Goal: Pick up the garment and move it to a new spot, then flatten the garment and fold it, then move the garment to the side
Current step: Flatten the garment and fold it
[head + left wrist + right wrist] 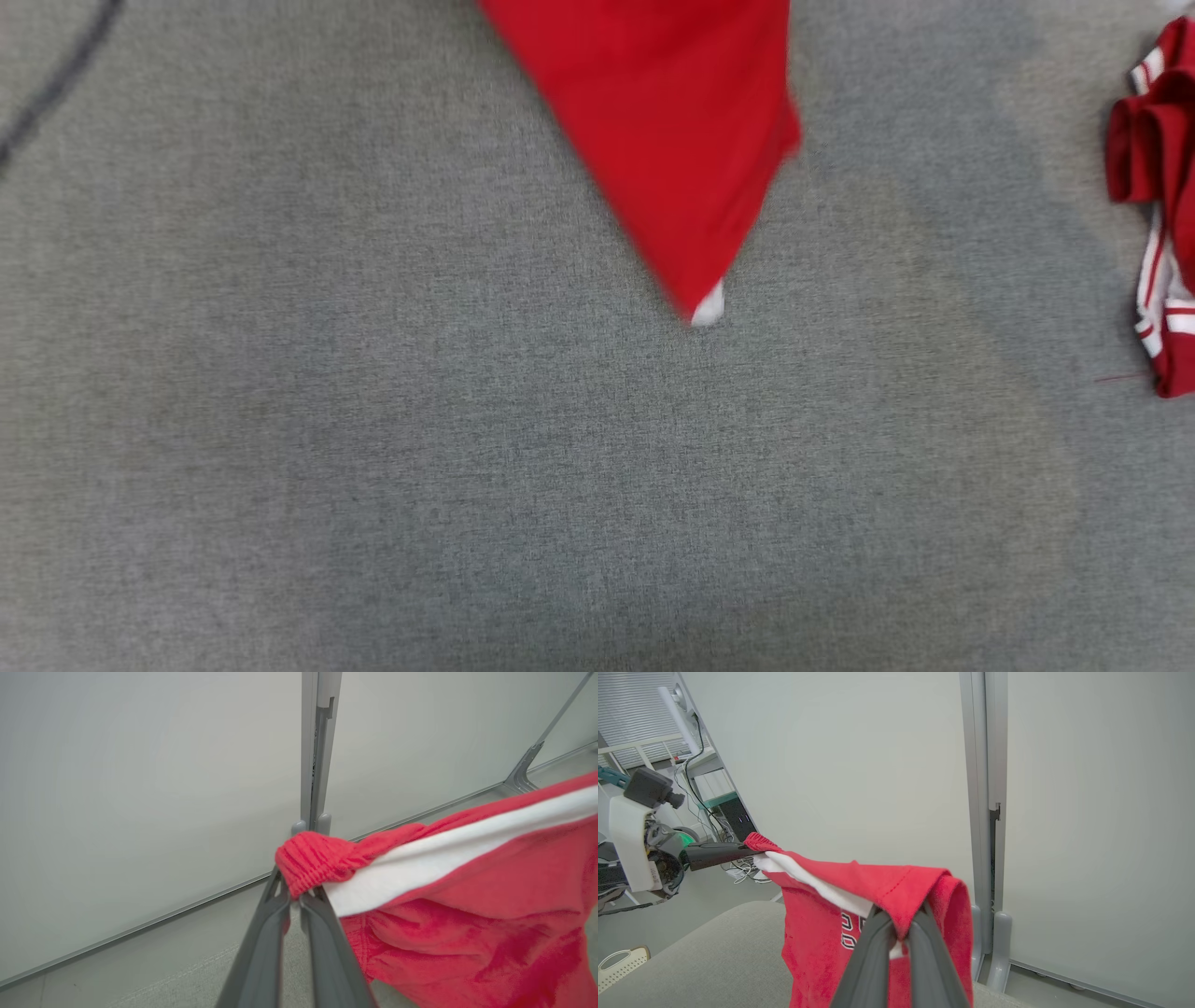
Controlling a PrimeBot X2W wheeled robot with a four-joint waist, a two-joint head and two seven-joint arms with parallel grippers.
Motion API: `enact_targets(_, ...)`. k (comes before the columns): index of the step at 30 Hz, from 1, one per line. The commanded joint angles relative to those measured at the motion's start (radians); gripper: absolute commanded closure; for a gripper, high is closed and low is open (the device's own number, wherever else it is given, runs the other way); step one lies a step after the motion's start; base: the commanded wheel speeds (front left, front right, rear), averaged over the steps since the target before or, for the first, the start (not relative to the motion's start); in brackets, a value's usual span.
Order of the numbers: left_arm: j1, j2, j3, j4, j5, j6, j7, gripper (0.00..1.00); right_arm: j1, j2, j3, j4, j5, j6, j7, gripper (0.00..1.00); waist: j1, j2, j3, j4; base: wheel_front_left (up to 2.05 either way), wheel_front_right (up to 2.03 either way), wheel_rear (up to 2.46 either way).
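The garment point(672, 140) is red with a white band. It hangs above the grey table point(373, 448), and its lowest corner with a white tip points down in the head view. My left gripper point(295, 895) is shut on the elastic waistband of the garment point(467, 896). My right gripper point(899, 931) is shut on another edge of the garment point(878, 891), which stretches between both grippers. In the right wrist view my left gripper point(742, 849) shows at the left, pinching the far corner.
A second red and white cloth point(1162, 205) lies bunched at the table's right edge. Pale wall panels point(140, 788) with a grey post point(983, 788) stand behind. A desk with cables point(710, 798) stands at the far left.
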Motion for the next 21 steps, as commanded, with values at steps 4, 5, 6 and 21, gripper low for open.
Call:
enact_targets(4,-0.164,-0.021,0.005,0.102,0.023,-0.001,-0.079,1.00,-0.164,-0.021,0.017,0.050,0.021,0.000,-0.057,1.00,0.0000,0.0000,0.046,-0.006,0.00,0.00,0.00)
enact_targets(5,-0.192,-0.029,0.005,0.120,0.025,-0.002,-0.094,1.00,-0.195,-0.022,0.023,0.059,0.023,0.000,-0.066,1.00,0.0000,0.0000,0.048,-0.007,0.00,0.00,0.00)
enact_targets(6,-0.217,-0.036,0.005,0.140,0.023,-0.002,-0.109,1.00,-0.222,-0.023,0.030,0.065,0.027,0.000,-0.075,1.00,0.0000,0.0000,0.049,-0.008,0.00,0.00,0.00)
enact_targets(21,-0.111,-0.049,-0.141,0.305,-0.066,-0.003,-0.206,1.00,-0.226,-0.027,0.294,0.107,0.054,0.000,-0.097,1.00,0.0000,0.0000,-0.028,0.001,0.00,0.00,0.00)
